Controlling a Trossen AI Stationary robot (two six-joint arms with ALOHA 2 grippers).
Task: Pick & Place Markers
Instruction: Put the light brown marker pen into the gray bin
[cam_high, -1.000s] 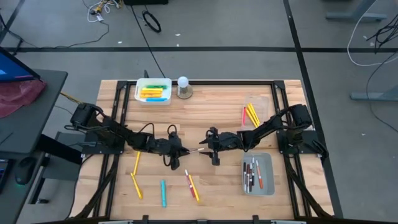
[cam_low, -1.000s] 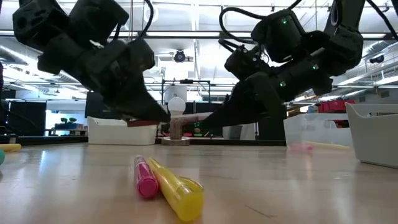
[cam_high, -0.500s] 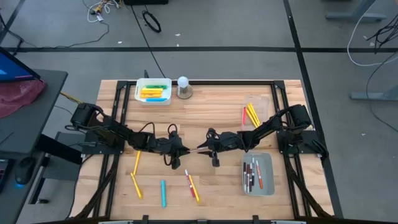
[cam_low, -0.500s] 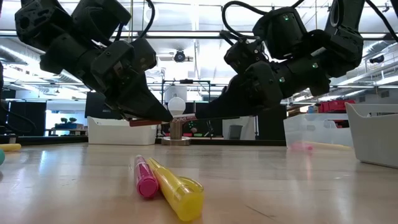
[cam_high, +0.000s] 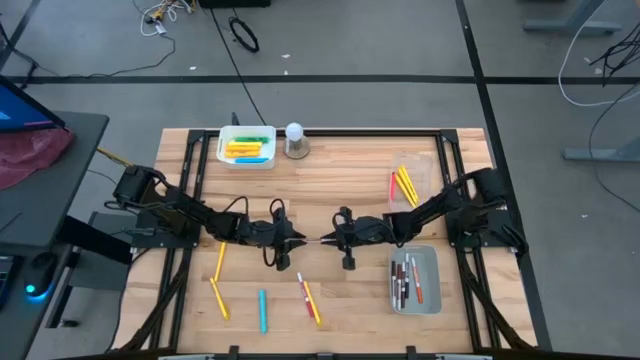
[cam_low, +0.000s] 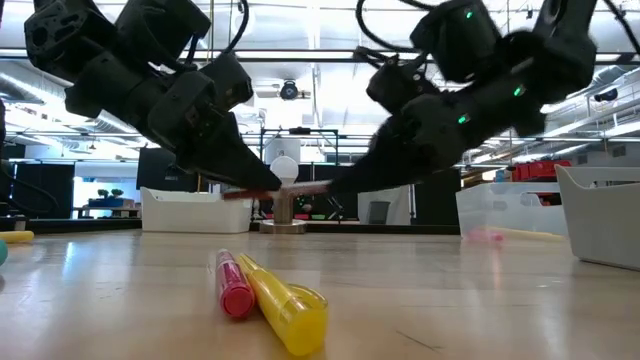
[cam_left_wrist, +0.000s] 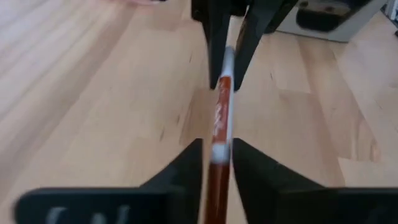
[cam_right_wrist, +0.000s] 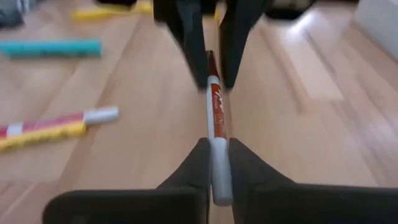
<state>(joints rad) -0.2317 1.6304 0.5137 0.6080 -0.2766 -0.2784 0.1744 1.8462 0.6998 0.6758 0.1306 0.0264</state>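
Right wrist view shows the right gripper (cam_right_wrist: 213, 163) pinched shut on the grey end of a red-and-white marker (cam_right_wrist: 213, 112), while the left gripper (cam_left_wrist: 217, 155) has its fingers narrowly parted around the red end, whether gripping it I cannot tell. High view places the marker (cam_high: 315, 241) in the air at the table's (cam_high: 350, 180) middle, bridging both arms. Loose markers (cam_high: 309, 298) lie nearby; others sit in the clear tray (cam_high: 432, 262) and white bin (cam_high: 226, 158).

Your colour list:
- Pen (cam_right_wrist: 213, 118) held between the arms: white barrel, red printing, dark red cap.
- Loose markers on your table (cam_high: 350, 185) of pale wood planks: yellow (cam_high: 219, 298), teal (cam_high: 263, 311), pink beside yellow (cam_low: 232, 284).
- White bin (cam_high: 246, 158): yellow, green and blue markers.
- Both arms: black.
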